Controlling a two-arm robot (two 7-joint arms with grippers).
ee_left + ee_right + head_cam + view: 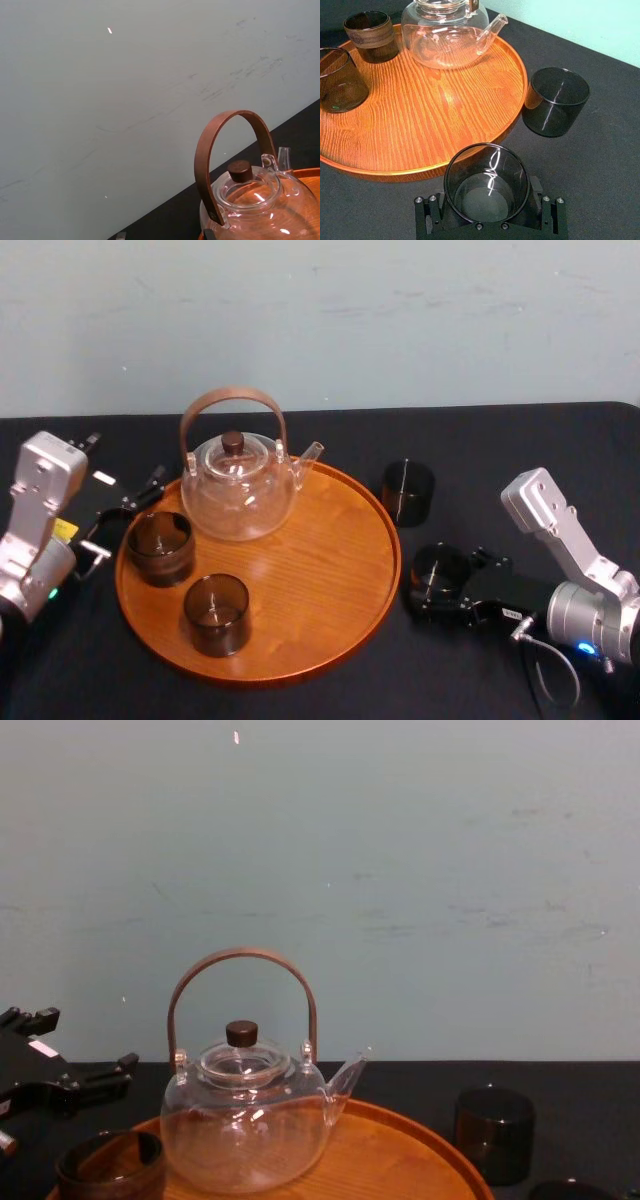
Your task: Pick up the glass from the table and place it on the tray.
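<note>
Right hand (488, 212) open around the glass (486, 180), just beside the tray (430, 125) rim.

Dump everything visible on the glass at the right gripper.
Dark smoky see-through glass, round, handleless, empty, light streaks on its wall. Upright, to the right of the tray, apart from its rim, over the black table. The right gripper has its jaws open around it; lift-off cannot be told.

**No readable text**

Nothing is legible. The white label (512, 613) on the right gripper (437, 576), lower right of the head view, the yellow sticker (65, 530) on the left arm (38, 502) at its left edge, and a dark cup's (340, 75) green mark (336, 106) are too small to read.
</note>
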